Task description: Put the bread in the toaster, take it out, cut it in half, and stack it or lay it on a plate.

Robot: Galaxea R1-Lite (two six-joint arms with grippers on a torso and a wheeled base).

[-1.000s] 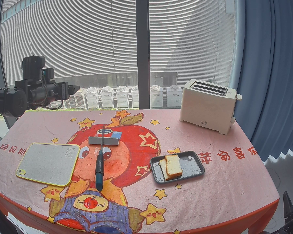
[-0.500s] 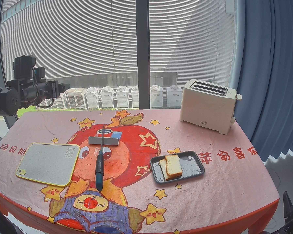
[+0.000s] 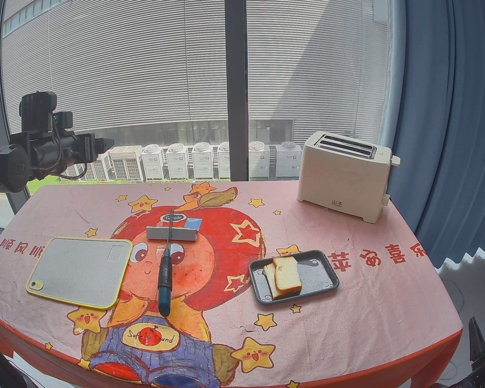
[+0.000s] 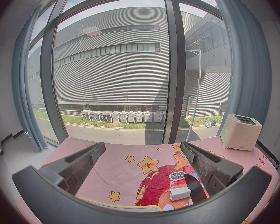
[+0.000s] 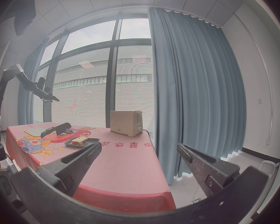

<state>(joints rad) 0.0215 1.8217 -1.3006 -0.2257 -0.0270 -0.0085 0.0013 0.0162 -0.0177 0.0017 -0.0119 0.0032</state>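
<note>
Two bread slices [image 3: 283,276]: overlapped on plate [image 3: 322,282], four o'clock; toaster [image 3: 345,176] at two, close for loading.
Knife [image 3: 165,278]: centre, handle toward six for grasping.
Left pincer [image 4: 141,147]: apart, raised at ten.
Right pincer [image 5: 139,147]: apart, off bench [image 3: 372,313], five.

Bread [image 3: 283,277] on tray [image 3: 323,282]; toaster [image 3: 345,174] behind; knife [image 3: 165,273] left.
</note>
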